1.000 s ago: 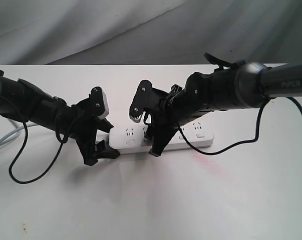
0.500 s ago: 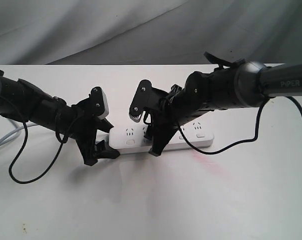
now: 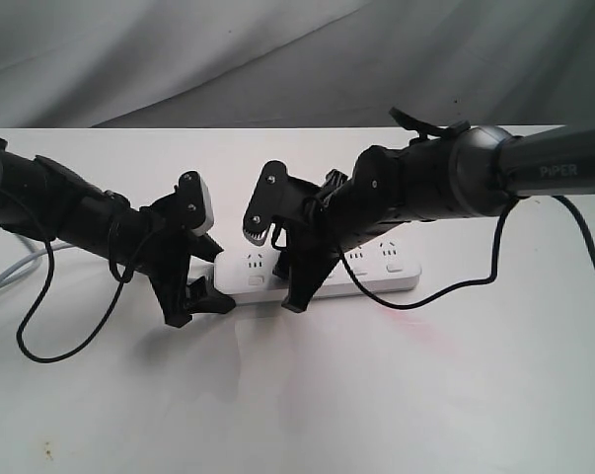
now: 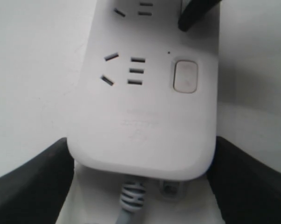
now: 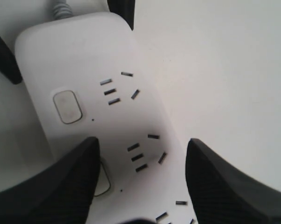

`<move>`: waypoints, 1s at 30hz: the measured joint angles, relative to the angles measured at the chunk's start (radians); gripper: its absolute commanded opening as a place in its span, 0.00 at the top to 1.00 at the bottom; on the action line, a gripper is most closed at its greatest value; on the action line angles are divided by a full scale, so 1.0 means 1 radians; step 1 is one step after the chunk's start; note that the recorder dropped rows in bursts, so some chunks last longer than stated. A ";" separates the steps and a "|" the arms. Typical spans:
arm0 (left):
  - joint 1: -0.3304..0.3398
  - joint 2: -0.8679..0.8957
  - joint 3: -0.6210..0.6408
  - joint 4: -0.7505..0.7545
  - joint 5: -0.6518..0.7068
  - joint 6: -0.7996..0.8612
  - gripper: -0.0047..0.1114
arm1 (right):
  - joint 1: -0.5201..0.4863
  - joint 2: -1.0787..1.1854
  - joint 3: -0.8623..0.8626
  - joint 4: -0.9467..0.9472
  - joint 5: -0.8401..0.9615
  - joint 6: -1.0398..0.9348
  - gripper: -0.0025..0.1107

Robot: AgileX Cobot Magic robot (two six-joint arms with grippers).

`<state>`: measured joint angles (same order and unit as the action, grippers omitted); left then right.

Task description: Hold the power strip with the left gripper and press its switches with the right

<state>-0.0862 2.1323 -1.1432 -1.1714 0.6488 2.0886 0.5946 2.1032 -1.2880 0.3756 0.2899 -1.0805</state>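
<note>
The white power strip [image 3: 388, 273] lies flat on the table, its cord [image 3: 9, 275] running off to the left. My left gripper [image 3: 200, 296] is shut on the strip's cord end [image 4: 145, 116], one black finger [image 4: 28, 186] against each long side. My right gripper [image 3: 292, 281] hangs open over the strip [image 5: 84, 60], just right of the left one. One of its fingers [image 5: 61, 186] partly covers the second switch [image 5: 103, 179]. The first switch [image 5: 68, 107] beside the cord end is uncovered and also shows in the left wrist view [image 4: 185, 76].
The white table [image 3: 307, 395] ends at a far edge in front of a grey cloth backdrop [image 3: 277, 59]. A thin black cable [image 3: 40, 346] loops under the left arm, and another [image 3: 475, 281] hangs from the right arm over the strip's right end.
My right gripper has shifted a little to the left along the strip, closer to the left gripper. The left gripper and the strip have stayed put.
</note>
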 measured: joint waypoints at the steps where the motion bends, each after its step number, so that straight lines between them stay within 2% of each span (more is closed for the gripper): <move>1: 0.000 0.000 0.000 0.000 0.000 0.000 0.44 | 0.000 0.000 0.000 0.000 0.000 0.000 0.51; 14: 0.000 0.000 0.000 0.002 0.002 0.000 0.44 | 0.004 -0.022 0.002 -0.004 0.006 0.000 0.51; 30: 0.000 0.000 0.000 0.002 0.006 0.000 0.44 | 0.011 -0.186 0.022 -0.019 0.115 0.001 0.51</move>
<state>-0.0862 2.1323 -1.1432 -1.1697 0.6550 2.0886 0.6051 1.9171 -1.2656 0.3562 0.4051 -1.0793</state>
